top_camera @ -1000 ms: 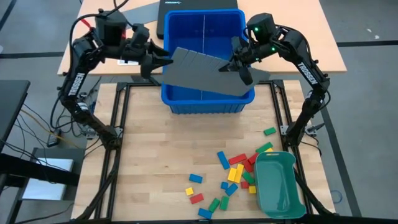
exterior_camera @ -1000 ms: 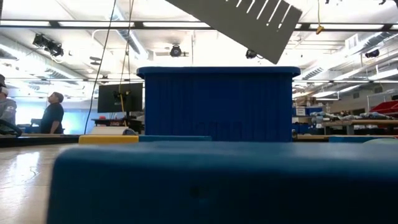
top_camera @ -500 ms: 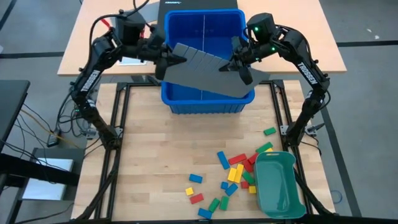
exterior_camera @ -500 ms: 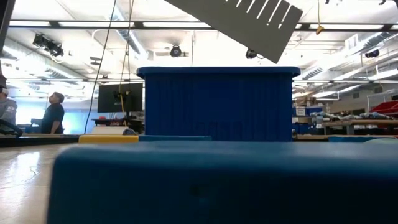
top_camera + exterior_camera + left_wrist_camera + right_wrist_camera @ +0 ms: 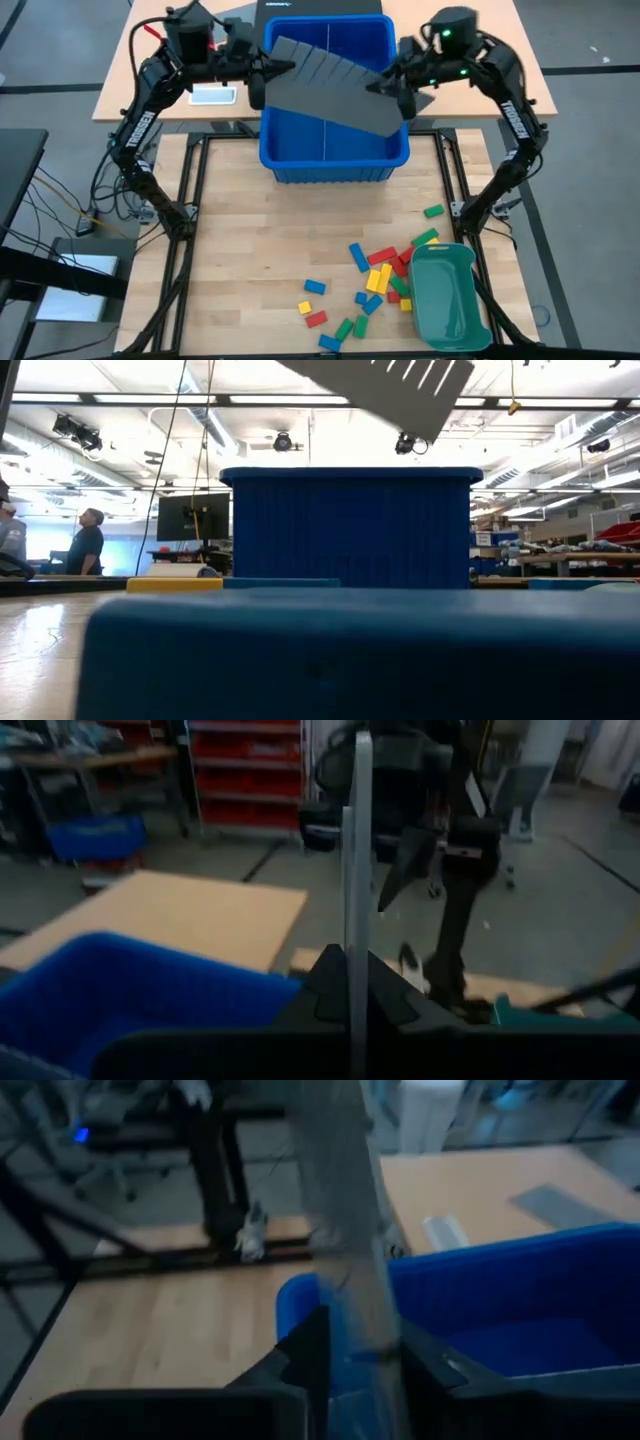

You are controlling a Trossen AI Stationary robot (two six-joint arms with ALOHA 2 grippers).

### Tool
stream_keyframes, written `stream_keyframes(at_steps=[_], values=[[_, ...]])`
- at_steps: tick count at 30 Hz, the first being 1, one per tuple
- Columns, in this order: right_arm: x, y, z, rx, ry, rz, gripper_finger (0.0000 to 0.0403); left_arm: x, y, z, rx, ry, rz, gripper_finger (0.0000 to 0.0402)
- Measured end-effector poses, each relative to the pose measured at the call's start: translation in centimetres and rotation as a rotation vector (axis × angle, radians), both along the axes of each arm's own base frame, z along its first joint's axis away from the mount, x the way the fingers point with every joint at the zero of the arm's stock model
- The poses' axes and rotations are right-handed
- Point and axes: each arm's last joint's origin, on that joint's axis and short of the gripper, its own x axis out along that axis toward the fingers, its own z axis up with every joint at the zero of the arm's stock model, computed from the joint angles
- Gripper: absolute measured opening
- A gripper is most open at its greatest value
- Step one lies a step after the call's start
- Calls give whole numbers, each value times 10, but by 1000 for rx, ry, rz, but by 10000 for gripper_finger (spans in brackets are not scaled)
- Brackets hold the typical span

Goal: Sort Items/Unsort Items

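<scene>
A flat grey slotted divider sheet point(image 5: 330, 90) hangs in the air over the blue bin point(image 5: 335, 165) at the table's far middle. In the low view the sheet point(image 5: 400, 385) slants, its right end lower. My left gripper point(image 5: 265, 78) is shut on the sheet's left end. My right gripper point(image 5: 393, 88) is at the sheet's right end, its fingers point(image 5: 315, 1350) on either side of the blurred sheet with a gap wider than the sheet. The items point(image 5: 385, 275), small red, yellow, green and blue blocks, lie scattered on the table's near right. My left gripper pinches the divider sheet's left end point(image 5: 357, 955) between its two fingers, which come about level from the table's left. The sheet shows edge-on between the fingers. It is lifted clear above the bin and tilted down toward its right end.
A teal-green tray point(image 5: 440, 252) sits at the near right corner beside the blocks. Behind the bin stands a wooden desk point(image 5: 150, 80) with a white flat thing point(image 5: 212, 95). Bare table lies at the near left. A blue block point(image 5: 350, 650) fills the low view's foreground.
My left gripper has gone toward the sheet's left end and shut on it. My right gripper has gone up and toward the far edge. The sheet has shifted toward the far edge over the bin, and its lower right corner has risen.
</scene>
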Motion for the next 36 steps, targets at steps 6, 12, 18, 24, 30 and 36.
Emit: stream_keyframes(at_steps=[6, 12, 18, 24, 30, 36], values=[[-36, -3, 22, -2, -126, -101, 105, -10, 9, 15, 36, -126, 11, 2], [-56, -21, 29, 52, -226, -56, 108, -29, 14, 26, 52, -204, 37, 1], [-65, -42, 36, 36, -339, -48, 109, -40, 14, 32, 69, -230, 45, 1], [-65, -50, 43, 12, -431, -31, 118, -42, 16, 33, 85, -241, 58, 1], [-67, -51, 54, -5, -524, -43, 142, -46, 18, 38, 121, -275, 47, 0], [-73, -59, 53, 36, -553, -220, 174, -46, 20, 40, 144, -303, 42, 0]])
